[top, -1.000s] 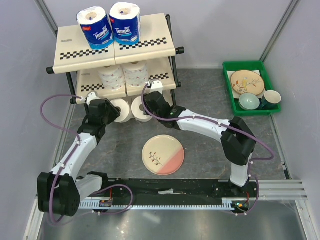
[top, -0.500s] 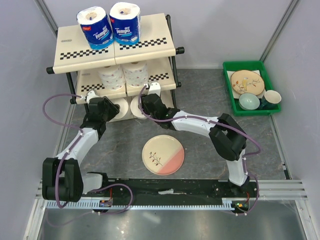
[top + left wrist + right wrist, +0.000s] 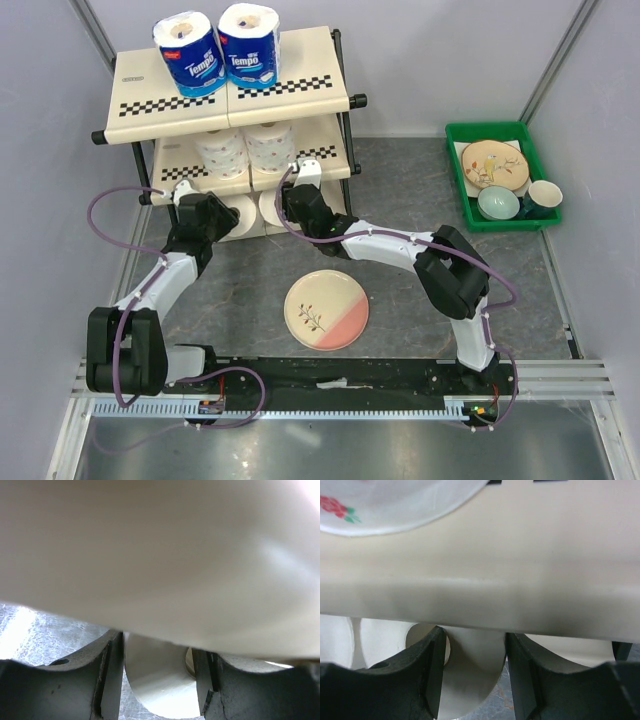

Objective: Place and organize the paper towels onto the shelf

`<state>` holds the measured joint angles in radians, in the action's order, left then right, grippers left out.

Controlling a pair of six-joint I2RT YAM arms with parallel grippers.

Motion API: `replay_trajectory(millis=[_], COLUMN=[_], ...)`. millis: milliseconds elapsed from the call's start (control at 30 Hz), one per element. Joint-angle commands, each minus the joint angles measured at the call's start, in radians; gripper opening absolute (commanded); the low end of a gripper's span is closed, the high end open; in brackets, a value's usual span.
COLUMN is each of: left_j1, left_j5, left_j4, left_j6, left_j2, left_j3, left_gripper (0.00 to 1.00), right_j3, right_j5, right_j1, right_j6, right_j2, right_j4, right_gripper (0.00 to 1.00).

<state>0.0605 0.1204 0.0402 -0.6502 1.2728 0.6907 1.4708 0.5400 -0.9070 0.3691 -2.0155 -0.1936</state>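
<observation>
The shelf [image 3: 300, 70] is nearly stocked: two Tempo rolls [image 3: 190, 55] stand on the top tier and two bare rolls [image 3: 222, 152] on the middle one, paired side by side so each level makes a tidy row. The last pair belongs on the bottom tier. The left end effector [image 3: 159, 680] is clamped on the left roll [image 3: 240, 215], and the right end effector [image 3: 475, 680] is clamped on the right roll [image 3: 271, 208]. In both wrist views white paper fills the gap between the jaws, just under the edge of the middle panel. Both arms reach in low, probably because the tier above leaves little headroom. The two rolls sit close together at the shelf's front, partly beneath it, so the step in hand looks like sliding them fully in before letting go. The plate [image 3: 326, 310] lies on the counter [image 3: 410, 180], well apart from the shelf
</observation>
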Motion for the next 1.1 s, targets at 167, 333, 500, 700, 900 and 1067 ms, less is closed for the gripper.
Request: replay_trajectory(millis=[167, 333, 500, 700, 900, 1067], left_j1=[-0.019, -0.019, -0.019, -0.019, -0.019, -0.019], left_j5=[0.004, 0.005, 0.021, 0.018, -0.002, -0.013], left_j4=[0.147, 0.201, 0.236, 0.254, 0.248, 0.245], left_j6=[0.001, -0.006, -0.006, -0.028, -0.037, -0.039], left_j2=[-0.004, -0.023, -0.032, -0.003, 0.008, 0.017], left_j3=[0.035, 0.004, -0.022, -0.037, -0.036, -0.03], left_gripper=[0.01, 0.01, 0.01, 0.02, 0.08, 0.26], right_j3=[0.0, 0.002, 0.005, 0.019, 0.031, 0.039], right_j5=[0.02, 0.021, 0.018, 0.009, -0.005, -0.02], right_j1=[0.003, 0.003, 0.003, 0.003, 0.003, 0.003], right_j6=[-0.009, -0.01, -0.006, -0.001, -0.001, 0.002], right_j2=[-0.015, -0.037, -0.046, -0.058, -0.066, -0.077], right_j4=[-0.213, -0.228, -0.233, -0.222, -0.208, -0.204], right_gripper=[0.18, 0.18, 0.18, 0.18, 0.21, 0.35])
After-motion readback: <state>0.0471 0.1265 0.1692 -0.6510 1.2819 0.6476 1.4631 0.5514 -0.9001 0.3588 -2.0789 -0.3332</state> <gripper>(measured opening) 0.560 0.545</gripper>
